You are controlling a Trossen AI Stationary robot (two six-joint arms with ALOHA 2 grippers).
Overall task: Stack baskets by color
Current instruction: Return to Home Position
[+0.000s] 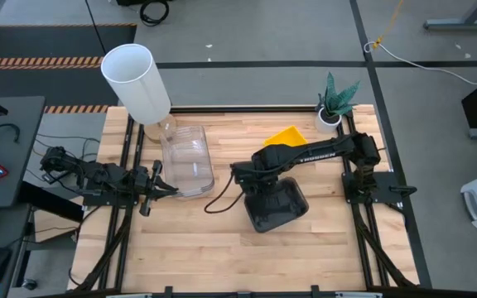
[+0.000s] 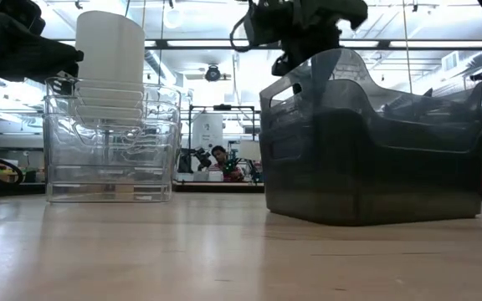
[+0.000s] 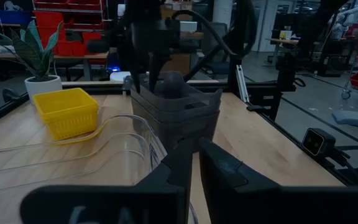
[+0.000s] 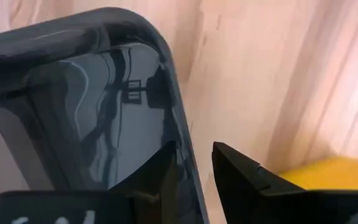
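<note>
Dark grey baskets [image 1: 278, 207], nested one in another, stand on the table's middle [image 2: 375, 159]. My right gripper [image 4: 194, 171] points down over their far rim, open, one finger inside and one outside; the low view shows it above that rim [image 2: 295, 63]. Clear nested baskets [image 1: 187, 161] stand on the table to the left [image 2: 111, 142]. A yellow basket [image 1: 288, 135] stands behind the right arm [image 3: 67, 112]. My left gripper [image 1: 162, 189] waits level at the clear baskets' near left corner, fingers nearly together [image 3: 194, 171], nothing between them. My right gripper comes from above at the top dark basket's rim [image 4: 188, 149], beside a rounded corner. The outer finger [image 4: 235, 168] stands clear of the rim. Whether the inner finger [image 4: 163, 171] touches the wall I cannot tell. The baskets rest on the table.
A tall white cylinder [image 1: 137, 79] stands at the far left, just behind the clear baskets. A small potted plant [image 1: 335, 106] sits at the far right corner. Bare wood lies along the near edge [image 1: 222, 257]. A person shows far off in the room [image 2: 220, 155].
</note>
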